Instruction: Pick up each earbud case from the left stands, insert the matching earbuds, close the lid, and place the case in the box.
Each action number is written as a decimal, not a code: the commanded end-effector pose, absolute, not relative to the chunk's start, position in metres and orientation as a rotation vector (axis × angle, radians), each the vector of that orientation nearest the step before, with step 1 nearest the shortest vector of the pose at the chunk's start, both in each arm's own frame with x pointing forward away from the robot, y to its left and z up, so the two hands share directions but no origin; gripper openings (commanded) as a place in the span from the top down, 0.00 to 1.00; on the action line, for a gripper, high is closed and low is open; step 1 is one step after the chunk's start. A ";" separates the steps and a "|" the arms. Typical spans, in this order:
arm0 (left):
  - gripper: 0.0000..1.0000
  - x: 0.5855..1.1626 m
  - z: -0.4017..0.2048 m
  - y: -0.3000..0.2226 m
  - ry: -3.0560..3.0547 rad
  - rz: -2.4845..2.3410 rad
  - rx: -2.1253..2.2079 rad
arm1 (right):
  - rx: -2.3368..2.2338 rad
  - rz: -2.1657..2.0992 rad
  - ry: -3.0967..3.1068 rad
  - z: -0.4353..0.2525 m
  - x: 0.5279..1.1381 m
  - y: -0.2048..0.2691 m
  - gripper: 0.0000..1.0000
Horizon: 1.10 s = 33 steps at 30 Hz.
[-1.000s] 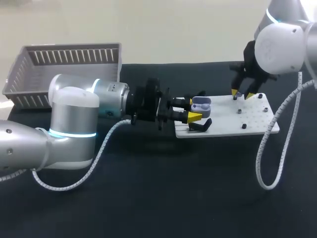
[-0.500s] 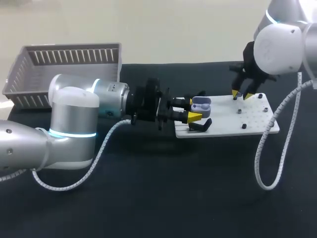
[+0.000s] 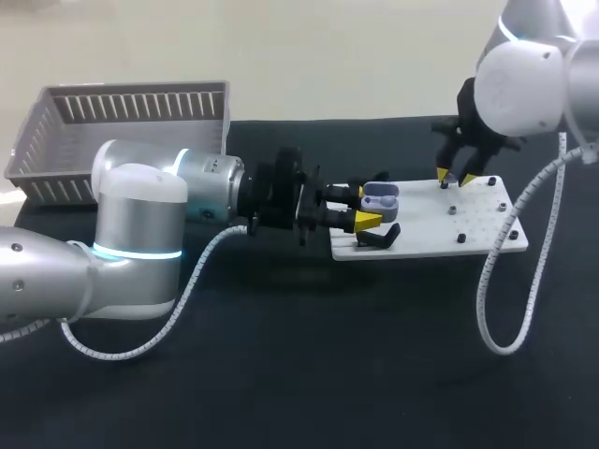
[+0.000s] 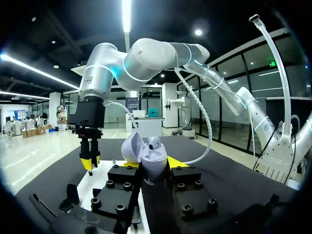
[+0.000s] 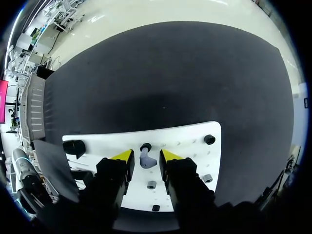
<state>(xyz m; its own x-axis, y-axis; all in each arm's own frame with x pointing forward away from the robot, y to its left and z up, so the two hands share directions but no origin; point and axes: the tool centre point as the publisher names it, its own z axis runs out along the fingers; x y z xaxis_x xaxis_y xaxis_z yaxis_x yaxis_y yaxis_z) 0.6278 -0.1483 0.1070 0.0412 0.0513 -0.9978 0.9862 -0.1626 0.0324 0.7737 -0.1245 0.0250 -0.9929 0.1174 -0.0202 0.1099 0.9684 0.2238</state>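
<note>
Black table (image 3: 281, 374), matte; it carries every item listed, nearest first.

Item 1. Left arm (image 3: 140, 234), mine. It lies low across the near-left part of the table, with its wrist pointing at the white board.

Item 2. Left gripper (image 3: 361, 207). Its fingers are pinched on the earbud case (image 4: 155, 168) from both sides. The case is held upright at the board's left end, and I cannot tell whether it rests on anything. It is pale lavender. Its lid (image 4: 130, 148) is hinged open and tipped back, and a seated earbud (image 4: 154, 142) shows in its well.

Item 3. White board (image 3: 477, 220). This perforated plate lies flat on the table, right of centre. A black stand (image 3: 377, 238) sits at its near-left corner, just beside my left fingertips. A second black stand (image 5: 74, 147) sits at the far-left corner. Small dark pegs (image 3: 461, 238) are scattered over the right half.

Item 4. Right gripper (image 3: 457, 178). It comes down from the right, with its tips at the board's far edge. The fingers are slightly spread and straddle a loose earbud (image 5: 145, 161). That earbud is also lavender and stands in the top of a dark peg. A gap shows on each side of it, so neither pad touches it.

Item 5. Basket (image 3: 131, 108). It is grey and slatted, sits at the table's far-left corner, and is well apart from the board.
</note>
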 end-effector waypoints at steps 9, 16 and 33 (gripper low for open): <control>1.00 0.627 0.106 -0.148 1.140 -1.270 1.383 | 0.181 0.320 3.086 0.028 0.767 -0.125 1.00; 1.00 0.627 0.106 -0.148 1.140 -1.270 1.383 | 0.186 0.349 3.041 0.063 0.750 -0.125 1.00; 1.00 0.627 0.106 -0.148 1.140 -1.270 1.383 | -0.042 0.346 2.978 0.183 0.688 -0.103 1.00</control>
